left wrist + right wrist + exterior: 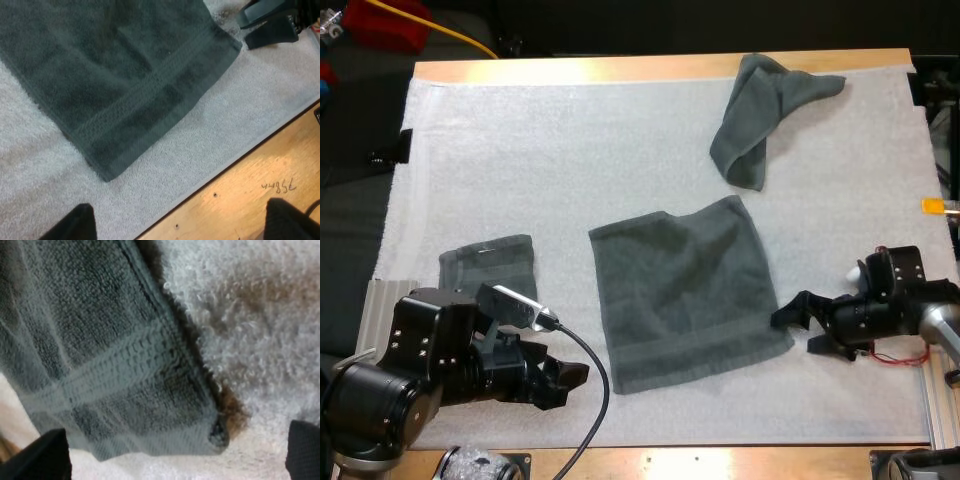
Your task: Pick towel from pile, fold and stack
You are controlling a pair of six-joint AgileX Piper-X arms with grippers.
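A flat towel (685,290) lies mid-frame on the mat (570,150), with a crumpled towel (765,115) upper right and a folded towel (488,265) lower left. The left gripper (568,380) is spread near the flat towel's lower-left corner. The right gripper (800,328), fingers apart, is at its lower-right corner.

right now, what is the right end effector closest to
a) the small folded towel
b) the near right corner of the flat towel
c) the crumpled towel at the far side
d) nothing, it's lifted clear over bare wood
B: the right end effector stands open right at the near right corner of the flat towel, well apart from the crumpled towel and the folded towel.
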